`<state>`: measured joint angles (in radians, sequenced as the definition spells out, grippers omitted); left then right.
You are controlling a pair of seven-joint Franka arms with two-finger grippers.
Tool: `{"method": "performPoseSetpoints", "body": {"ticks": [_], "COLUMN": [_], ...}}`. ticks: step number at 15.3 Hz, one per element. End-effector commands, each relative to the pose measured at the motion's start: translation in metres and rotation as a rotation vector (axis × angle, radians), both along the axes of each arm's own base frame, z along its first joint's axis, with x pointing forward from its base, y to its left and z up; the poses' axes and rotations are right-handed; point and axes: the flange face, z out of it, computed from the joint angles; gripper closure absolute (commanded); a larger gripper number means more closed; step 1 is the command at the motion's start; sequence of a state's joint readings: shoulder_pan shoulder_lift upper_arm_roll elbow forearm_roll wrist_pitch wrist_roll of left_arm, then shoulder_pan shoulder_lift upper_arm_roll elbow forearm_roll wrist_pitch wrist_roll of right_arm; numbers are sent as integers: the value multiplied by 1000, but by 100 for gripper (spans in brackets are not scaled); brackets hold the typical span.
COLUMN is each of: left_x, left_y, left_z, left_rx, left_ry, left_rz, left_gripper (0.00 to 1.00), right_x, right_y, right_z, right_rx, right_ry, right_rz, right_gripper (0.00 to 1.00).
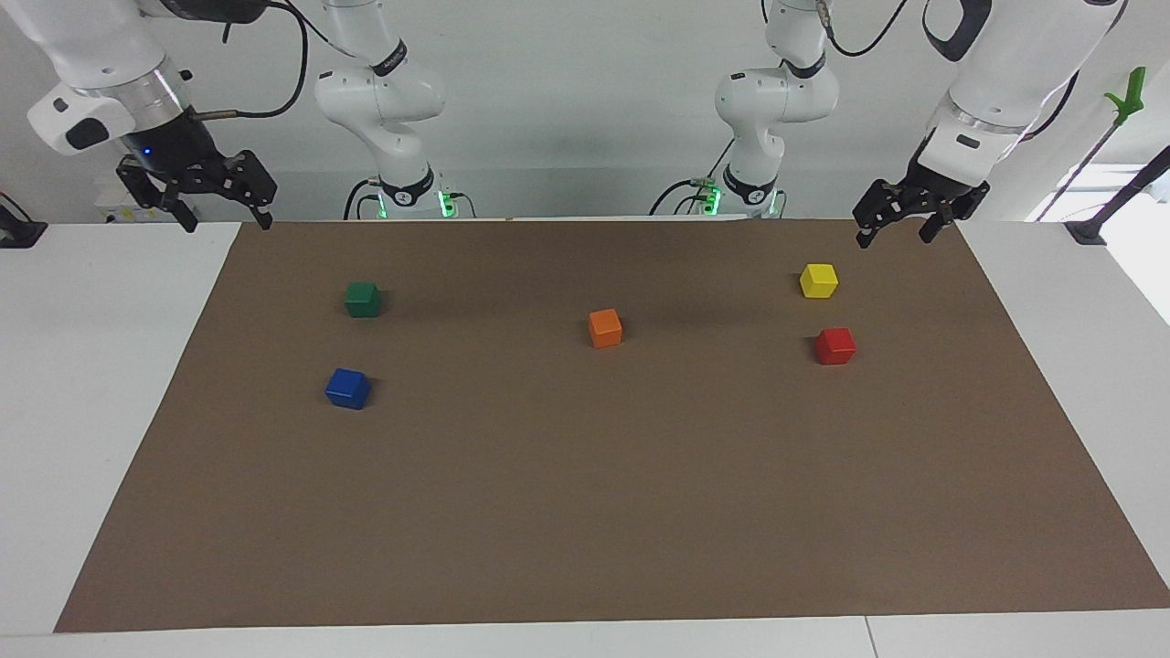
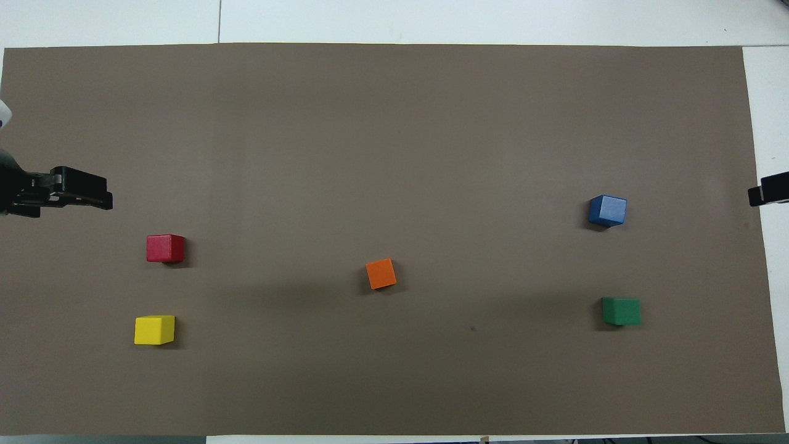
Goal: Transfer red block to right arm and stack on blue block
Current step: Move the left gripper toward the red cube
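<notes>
Red block (image 1: 835, 345) sits on the tabletop (image 1: 585, 512) at the left arm's end, blue block (image 1: 348, 387) at the right arm's end, so both grippers, left gripper (image 1: 900, 227) and right gripper (image 1: 215, 208), hang open, empty, waiting.

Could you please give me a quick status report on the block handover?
Both grippers, left and right, open, empty, raised at table ends. Red block untouched beside yellow block; blue block bare. Orange block sits mid-table between them.

- 5 small glossy cubes lie apart on the brown paper mat (image 2: 394, 123).
- Red cube (image 2: 165, 248): left arm's end, yellow cube (image 2: 154, 330) nearer the robots.
- Orange cube (image 2: 381, 274): centre.
- Blue cube (image 2: 607, 210): right arm's end, green cube (image 2: 621, 311) nearer the robots.
</notes>
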<state>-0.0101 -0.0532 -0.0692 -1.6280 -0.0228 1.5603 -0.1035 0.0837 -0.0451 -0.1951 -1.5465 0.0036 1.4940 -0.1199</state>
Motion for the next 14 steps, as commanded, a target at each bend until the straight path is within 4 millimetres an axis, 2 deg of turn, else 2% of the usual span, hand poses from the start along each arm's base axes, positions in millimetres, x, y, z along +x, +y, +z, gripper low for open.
{"method": "performPoseSetpoints", "body": {"ticks": [1, 4, 7, 8, 10, 11, 12, 13, 14], "left_x": [-2, -9, -25, -21, -17, -13, -8, -5, -1], "left_y": [-9, -5, 13, 14, 20, 31, 42, 44, 47], "left_z": [1, -10, -42, -51, -82, -91, -111, -126, -153], "left_rx": [-7, -6, -3, -4, -1, 2, 4, 4, 2], "left_ry": [-31, -25, -45, -97, -110, -113, -98, -92, -71], "left_rz": [-41, -24, 6, 8, 18, 17, -10, -40, -36], "left_gripper": [0, 0, 0, 0, 0, 0, 0, 0, 0], "right_x": [-8, -8, -8, -8, -9, -13, -17, -19, -22], "right_y": [-4, -4, -3, -2, -1, -1, 0, 4, 7], "right_z": [0, 0, 0, 1, -4, -6, -11, -16, -19], "right_rx": [-18, -18, -19, -17, -6, 5, 12, 46, 93], "right_ry": [4, 4, 3, 1, 12, 15, 24, 27, 18], "right_rz": [-4, -2, -1, 3, 13, 30, 48, 55, 55], "right_gripper": [0, 0, 0, 0, 0, 0, 0, 0, 0]}}
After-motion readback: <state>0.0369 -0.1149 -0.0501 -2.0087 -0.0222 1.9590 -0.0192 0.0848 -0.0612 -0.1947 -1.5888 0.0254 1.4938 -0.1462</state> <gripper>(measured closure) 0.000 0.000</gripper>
